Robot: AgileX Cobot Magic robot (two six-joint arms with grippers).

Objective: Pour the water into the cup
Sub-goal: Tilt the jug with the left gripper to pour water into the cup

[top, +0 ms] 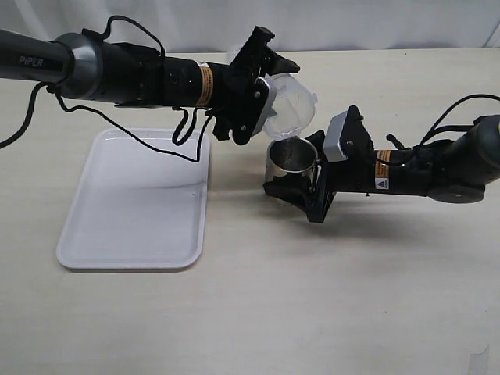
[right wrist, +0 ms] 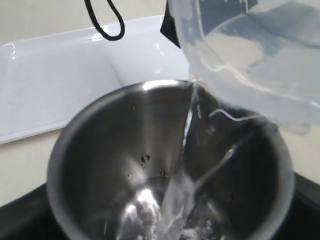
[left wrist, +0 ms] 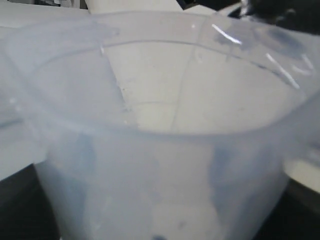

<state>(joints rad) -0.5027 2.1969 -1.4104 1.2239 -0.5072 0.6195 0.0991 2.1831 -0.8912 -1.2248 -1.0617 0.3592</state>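
Observation:
The steel cup (top: 291, 158) is held above the table by my right gripper (top: 301, 183), which is shut around it. My left gripper (top: 262, 94) is shut on the clear plastic jug (top: 291, 108) and holds it tilted with its spout over the cup's rim. In the right wrist view a stream of water (right wrist: 187, 125) runs from the jug's spout (right wrist: 240, 60) into the cup (right wrist: 100, 150), and water splashes at the bottom. The jug's blurred wall (left wrist: 160, 165) fills the left wrist view, with the fingers showing at both lower corners.
A white tray (top: 133, 203) lies on the table to the left of the cup, under the left arm; it also shows in the right wrist view (right wrist: 60, 80). Black cables hang from both arms.

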